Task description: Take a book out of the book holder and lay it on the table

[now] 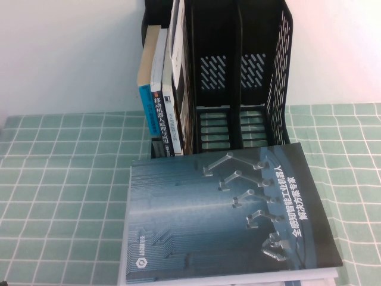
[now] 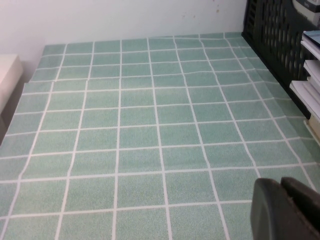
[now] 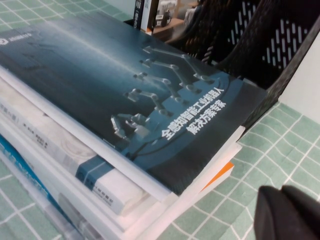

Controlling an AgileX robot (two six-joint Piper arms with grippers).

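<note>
The book (image 1: 229, 214) lies flat on a stack; right gripper (image 3: 292, 212) (pinched together, empty) should back away slowly. Left gripper (image 2: 287, 210) waits far left over the table (image 2: 150, 125); its fingers are closed and empty.

The book (image 1: 226, 214) lying flat on a stack before the book holder (image 1: 238, 77) carries white Chinese title lines on its dark cover (characters too blurred to read surely). Spines (image 1: 159, 113) in the holder's left slots bear Chinese lettering, likewise unclear.

Pile beneath the book (image 1: 229, 214) largely hidden, its near edge cut off at 6 o'clock; book holder (image 1: 238, 71) top cropped at 12 o'clock; both grippers outside the high view; shelved spine lettering illegible.
</note>
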